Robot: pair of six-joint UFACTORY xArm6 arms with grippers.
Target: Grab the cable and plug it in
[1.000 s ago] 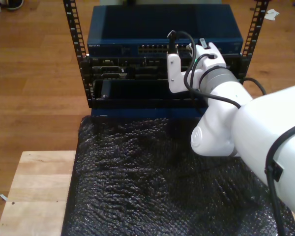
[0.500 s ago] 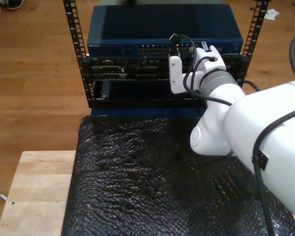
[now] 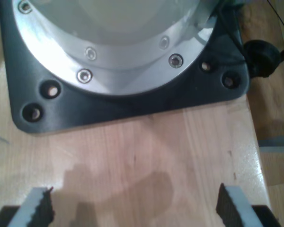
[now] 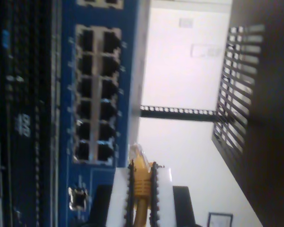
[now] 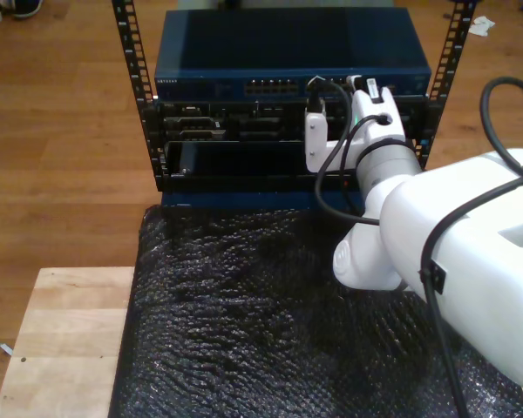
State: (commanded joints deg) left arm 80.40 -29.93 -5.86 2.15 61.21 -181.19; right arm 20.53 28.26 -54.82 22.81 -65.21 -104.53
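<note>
Here the big white second arm reaches to the blue network switch in the black metal rack; its front lettering is too blurred to read. My second pincer is clamped on the yellow-orange network cable, clear plug tip just beside the port block. My first pincer hangs spread wide above the pale wooden surface, by a black base plate.

Yellow-orange cable pinched in claw, clear plug tip near switch ports.
</note>
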